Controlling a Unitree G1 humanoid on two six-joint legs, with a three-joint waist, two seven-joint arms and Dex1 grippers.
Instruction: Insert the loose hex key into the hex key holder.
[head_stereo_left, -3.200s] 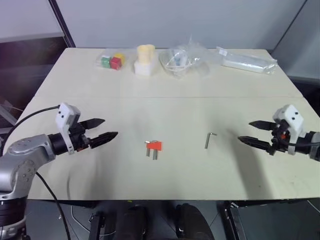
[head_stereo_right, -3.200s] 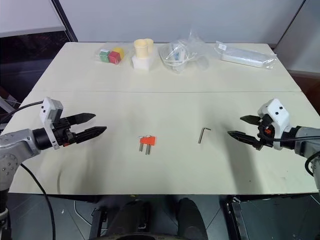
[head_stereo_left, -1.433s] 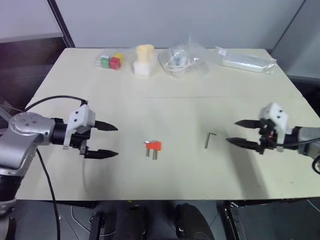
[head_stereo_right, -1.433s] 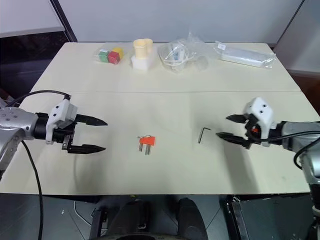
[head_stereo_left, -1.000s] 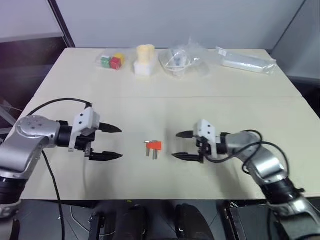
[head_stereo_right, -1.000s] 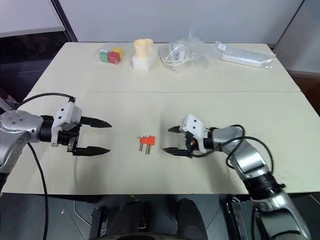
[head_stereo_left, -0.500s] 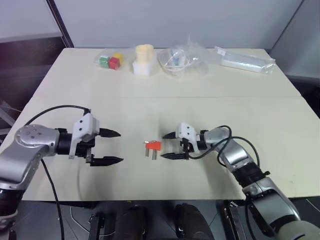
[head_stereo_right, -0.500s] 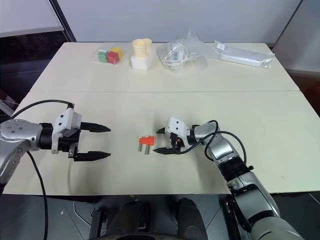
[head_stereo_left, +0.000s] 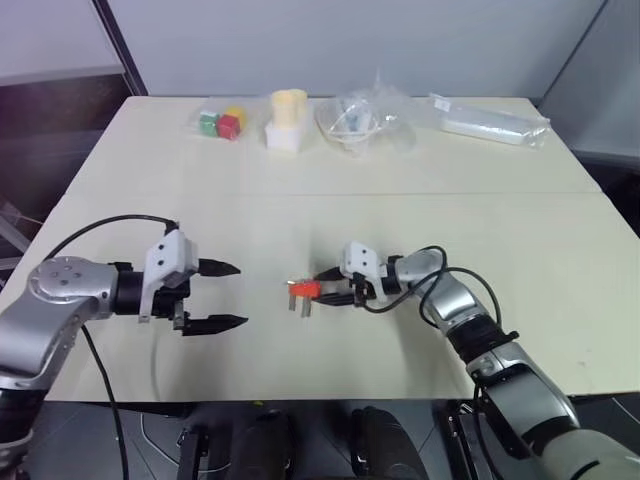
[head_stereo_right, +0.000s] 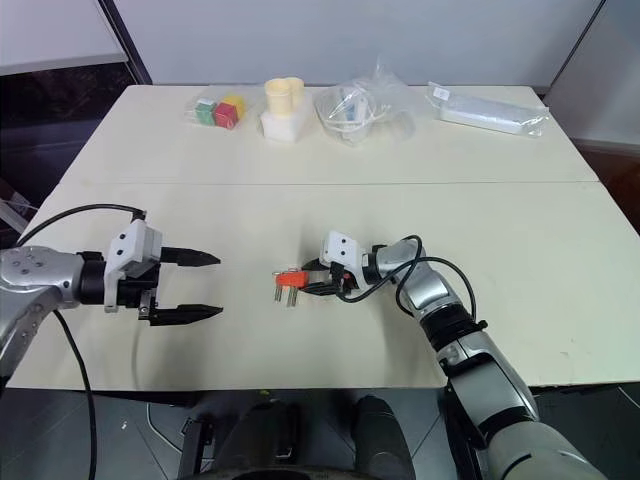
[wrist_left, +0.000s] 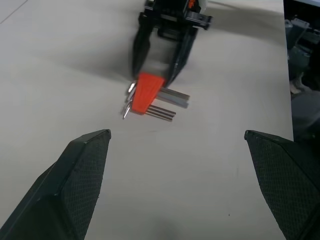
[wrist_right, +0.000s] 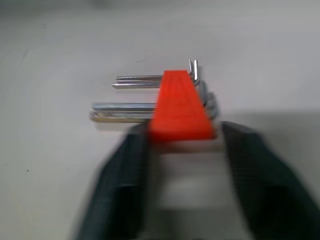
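wedge-shaped red-orange plastic hex key holder (wrist_right: 180, 106) with thin grey metal rods

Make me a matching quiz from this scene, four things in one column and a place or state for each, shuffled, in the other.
Things:
1. left gripper
2. right gripper
3. holder
4. blocks

Places or states:
A. at the far-left end of the table
B. open, holding nothing
C. red-orange, grey keys sticking out of it
D. fingers closed on either side of the holder

Pairs: 1-B, 2-D, 3-C, 4-A
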